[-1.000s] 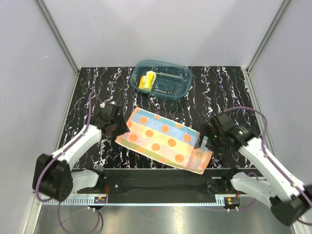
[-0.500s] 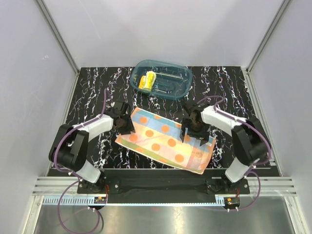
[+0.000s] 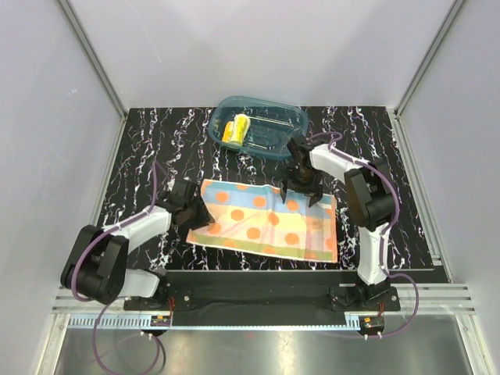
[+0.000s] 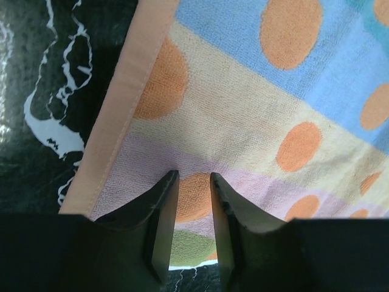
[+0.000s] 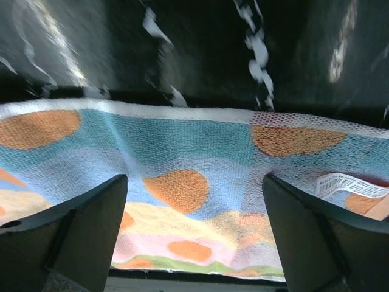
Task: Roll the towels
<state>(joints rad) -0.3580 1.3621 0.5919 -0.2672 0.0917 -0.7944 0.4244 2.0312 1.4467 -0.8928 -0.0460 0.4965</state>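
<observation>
Black marbled tabletop sat between pale walls, and near the front at its centre the orange dotted towel lay spread flat. At the towel's 9 o'clock edge the left gripper hung low, its jaws drawn to a narrow slot over an orange dot just inside the peach hem; whether they pinched any cloth could not be told from the wrist view. Farther back, at the towel's 1 o'clock edge, the right gripper stood over the blue stripe with jaws spread wide and holding nothing. At the table's 12 o'clock, well apart, the teal tub held the yellow towel, seemingly rolled.
</observation>
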